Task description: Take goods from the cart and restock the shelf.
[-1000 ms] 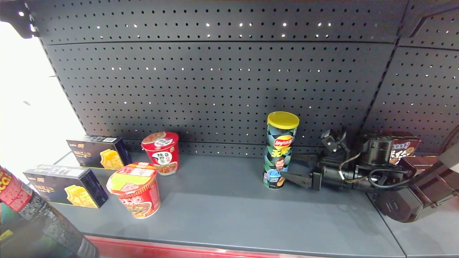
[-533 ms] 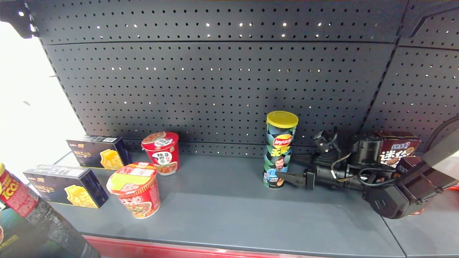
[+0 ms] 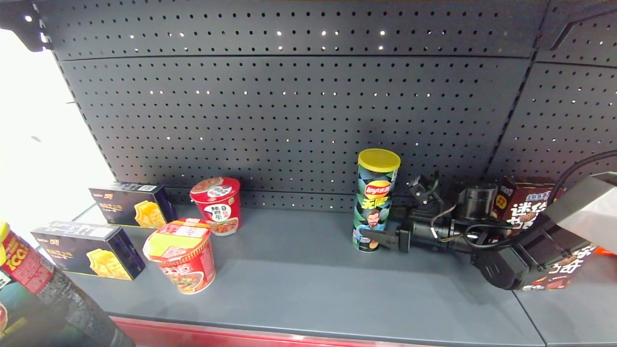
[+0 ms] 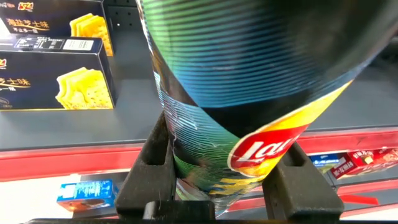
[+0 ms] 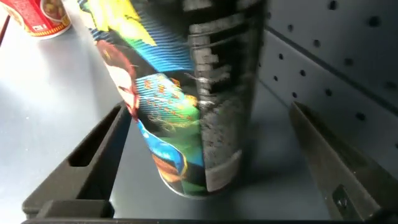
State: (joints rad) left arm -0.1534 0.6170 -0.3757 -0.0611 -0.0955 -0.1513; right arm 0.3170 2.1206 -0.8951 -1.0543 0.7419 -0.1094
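A tall chips can (image 3: 378, 200) with a yellow lid stands upright on the grey shelf (image 3: 299, 284), near the pegboard back wall. My right gripper (image 3: 375, 234) reaches in from the right at the can's base. In the right wrist view the right gripper (image 5: 205, 168) is open, its fingers (image 5: 93, 162) standing clear on either side of the can (image 5: 180, 112). My left gripper (image 4: 227, 155) is shut on a second chips can (image 4: 249, 74), which shows at the lower left corner of the head view (image 3: 33, 277), in front of the shelf edge.
Two red noodle cups (image 3: 217, 205) (image 3: 183, 260) and two dark biscuit boxes (image 3: 132, 205) (image 3: 89, 250) fill the shelf's left part. Brown snack boxes (image 3: 528, 202) stand at the right behind my right arm. Bare shelf lies between the cups and the can.
My right arm has slid left along the shelf, bringing its fingers further around the can's base; the can shifted slightly left. More of the brown boxes shows behind the arm.
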